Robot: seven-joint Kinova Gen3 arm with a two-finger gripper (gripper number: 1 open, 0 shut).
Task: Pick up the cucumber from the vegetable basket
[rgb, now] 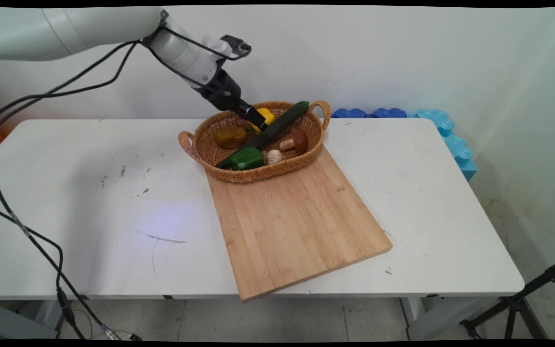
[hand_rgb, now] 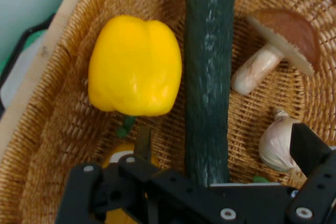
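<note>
My gripper (rgb: 257,119) reaches down into the far side of an oval wicker basket (rgb: 253,176). It is open, and in the hand view (hand_rgb: 226,148) its fingers stand on either side of a long dark green cucumber (hand_rgb: 209,77), just above it. A yellow bell pepper (hand_rgb: 135,66) lies left of the cucumber; a brown mushroom (hand_rgb: 283,45) and a garlic bulb (hand_rgb: 278,142) lie to its right. In the main view the cucumber (rgb: 277,127) runs diagonally across the basket, the yellow pepper (rgb: 267,115) beside the fingers. Nothing is held.
The basket also holds a green pepper (rgb: 247,158) and an orange-brown pepper (rgb: 230,137). It rests on the far end of a wooden cutting board (rgb: 297,221) lying on the white table (rgb: 89,202). Blue foam blocks (rgb: 451,140) line the back right; a tripod (rgb: 523,301) stands at the lower right.
</note>
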